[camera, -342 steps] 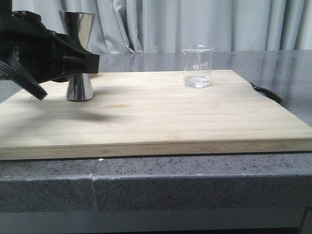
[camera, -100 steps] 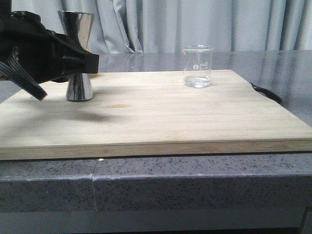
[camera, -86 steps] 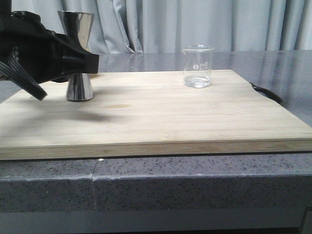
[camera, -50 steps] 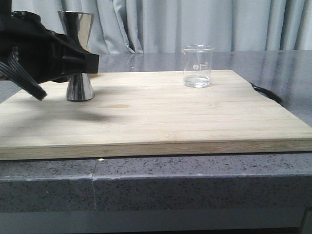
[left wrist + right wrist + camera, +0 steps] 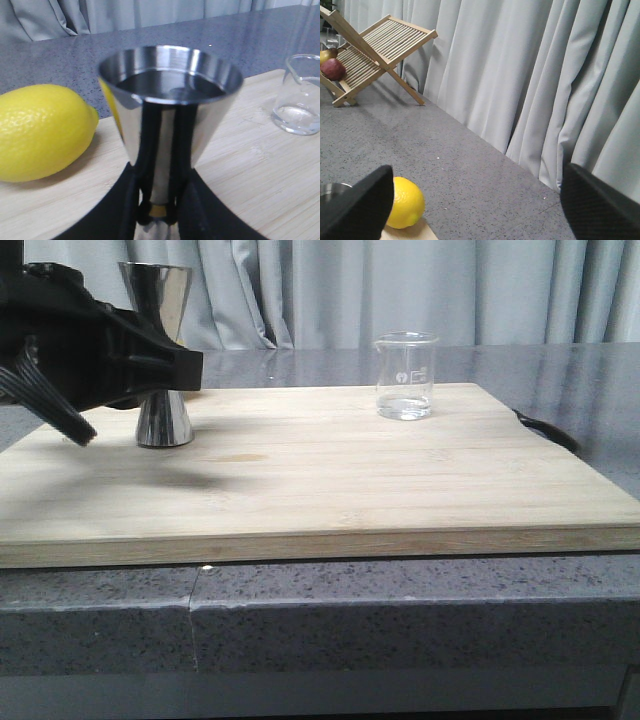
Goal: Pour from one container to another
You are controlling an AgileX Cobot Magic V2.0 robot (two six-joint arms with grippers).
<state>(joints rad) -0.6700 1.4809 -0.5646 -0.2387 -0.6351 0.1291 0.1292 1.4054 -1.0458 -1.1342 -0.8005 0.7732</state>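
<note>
Stone countertop (image 5: pixel 400 610) is seen nearest, grey and speckled, and a pale wooden board (image 5: pixel 330 490) is laid on it. Over the board's left side the left gripper (image 5: pixel 170 368) is held level with the waist of the steel jigger (image 5: pixel 160 350), which stands upright on the board; in the left wrist view its dark fingers (image 5: pixel 125 200) are pressed against the jigger's narrow waist from both sides, so the jigger (image 5: pixel 170 110) is clamped. Toward the far right of the board, well apart from the jigger, the glass beaker (image 5: pixel 405 375) is set upright, with a little clear liquid in its bottom. A yellow lemon (image 5: pixel 42 130) is placed just beside the jigger. The right gripper (image 5: pixel 470 205) is raised, with its fingertips spread wide and nothing between them. Grey curtains (image 5: pixel 400 290) are hung behind, and a wooden rack (image 5: pixel 375 50) is stood on the counter before them.
</note>
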